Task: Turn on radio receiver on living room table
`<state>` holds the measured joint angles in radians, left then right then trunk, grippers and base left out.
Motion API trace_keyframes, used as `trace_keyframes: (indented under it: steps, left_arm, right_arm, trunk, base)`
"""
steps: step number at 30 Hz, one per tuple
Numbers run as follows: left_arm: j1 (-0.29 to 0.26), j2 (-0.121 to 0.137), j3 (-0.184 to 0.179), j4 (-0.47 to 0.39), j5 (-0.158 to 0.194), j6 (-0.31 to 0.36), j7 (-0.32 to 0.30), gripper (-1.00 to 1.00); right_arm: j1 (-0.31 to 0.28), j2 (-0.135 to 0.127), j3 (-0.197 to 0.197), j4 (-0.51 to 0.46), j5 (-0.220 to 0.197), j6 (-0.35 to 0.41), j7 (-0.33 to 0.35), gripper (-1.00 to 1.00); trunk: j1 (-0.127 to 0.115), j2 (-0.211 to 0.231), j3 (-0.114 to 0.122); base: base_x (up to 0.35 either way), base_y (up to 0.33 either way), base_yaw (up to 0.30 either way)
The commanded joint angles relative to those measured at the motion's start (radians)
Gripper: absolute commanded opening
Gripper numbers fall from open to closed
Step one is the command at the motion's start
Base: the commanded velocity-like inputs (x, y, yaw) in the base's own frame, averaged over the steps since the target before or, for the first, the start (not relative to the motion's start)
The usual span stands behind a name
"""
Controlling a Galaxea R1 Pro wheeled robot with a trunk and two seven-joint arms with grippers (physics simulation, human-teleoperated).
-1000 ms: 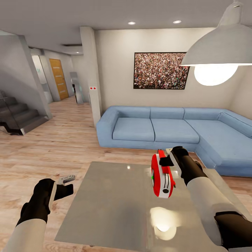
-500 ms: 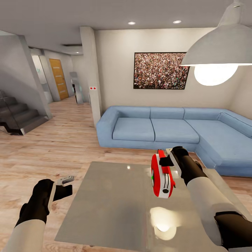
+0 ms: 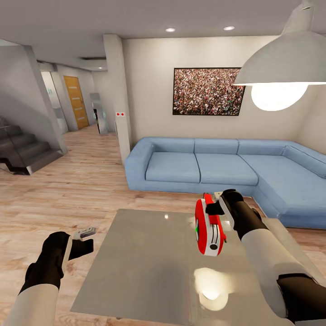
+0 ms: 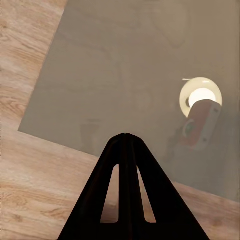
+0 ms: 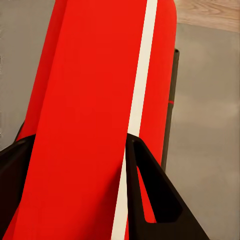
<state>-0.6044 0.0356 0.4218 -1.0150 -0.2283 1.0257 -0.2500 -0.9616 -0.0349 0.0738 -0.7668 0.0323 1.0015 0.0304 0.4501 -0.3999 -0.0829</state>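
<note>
Almost nothing moved since a second ago: left gripper (image 3: 86, 240) a touch lower, red radio receiver (image 3: 209, 227) just a hair to the left. Right gripper (image 3: 216, 207) clamped on the radio, one black finger (image 5: 150, 195) on each side of the red box, holding it up on its end above the grey table (image 3: 145, 267). Left gripper off the table's left edge, over the wood floor (image 3: 68, 190), its two fingers (image 4: 125, 165) pressed together with nothing between them. Blue sofa (image 3: 217, 167) behind the table, big lamp (image 3: 283, 68) overhead, its glow shining on the tabletop.
</note>
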Motion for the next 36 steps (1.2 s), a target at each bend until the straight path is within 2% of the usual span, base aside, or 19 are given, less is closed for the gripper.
trace_keyframes:
  steps: [1,8,11,13,18,21,27,33,34,36]
  left_arm:
    - [0.000,0.000,0.000,0.000,0.000,0.000,0.000,-1.00]
    - [0.000,0.000,0.000,0.000,-0.001,-0.002,0.001,-1.00]
    - [0.000,0.001,0.000,0.001,-0.001,-0.005,0.001,-1.00]
    - [0.001,0.001,0.000,0.001,-0.002,-0.005,0.001,-1.00]
    - [0.024,0.002,0.000,0.004,-0.002,-0.007,0.001,-1.00]
    - [0.029,0.000,0.000,0.004,-0.002,-0.005,0.002,-1.00]
    - [0.032,-0.001,0.000,0.008,-0.002,-0.002,0.001,-1.00]
    - [0.032,-0.005,0.000,0.026,0.000,0.002,0.000,-1.00]
    - [0.032,-0.005,0.000,0.027,0.000,0.002,0.000,-1.00]
    - [0.033,-0.006,0.000,0.028,0.001,0.002,0.000,-1.00]
  right_arm:
    - [0.000,0.002,0.000,0.000,0.000,0.000,0.001,-1.00]
    - [0.000,0.004,0.002,-0.003,0.000,0.000,0.002,-1.00]
    - [0.000,0.004,0.019,-0.008,0.002,-0.001,0.002,-1.00]
    - [0.000,0.004,0.051,-0.010,0.003,-0.001,0.002,-1.00]
    - [0.001,0.004,0.169,-0.006,-0.001,0.002,0.000,-1.00]
    - [0.001,0.006,0.200,0.003,-0.006,0.004,0.000,-1.00]
    - [0.001,0.013,0.208,0.085,-0.009,0.003,0.001,-1.00]
    - [0.001,0.015,0.208,0.108,-0.017,0.001,0.002,-1.00]
    - [0.001,0.016,0.208,0.109,-0.030,0.001,0.003,-1.00]
    - [0.001,0.016,0.209,0.110,-0.088,0.002,0.003,-1.00]
  trunk:
    - [0.000,0.000,0.000]
    - [0.000,0.000,0.000]
    - [0.000,0.000,0.000]
    - [0.000,0.000,0.000]
    - [0.000,0.000,0.000]
    - [0.000,0.000,0.000]
    - [0.000,0.000,0.000]
    - [0.000,0.000,0.000]
    - [0.000,0.000,0.000]
    - [0.000,0.000,0.000]
  base:
    - [0.000,0.000,0.000]
    - [0.000,0.000,0.000]
    - [0.000,0.000,0.000]
    - [0.000,0.000,0.000]
    - [0.000,0.000,0.000]
    - [0.000,0.000,0.000]
    - [0.000,0.000,0.000]
    - [0.000,0.000,0.000]
    - [0.000,0.000,0.000]
    - [0.000,0.000,0.000]
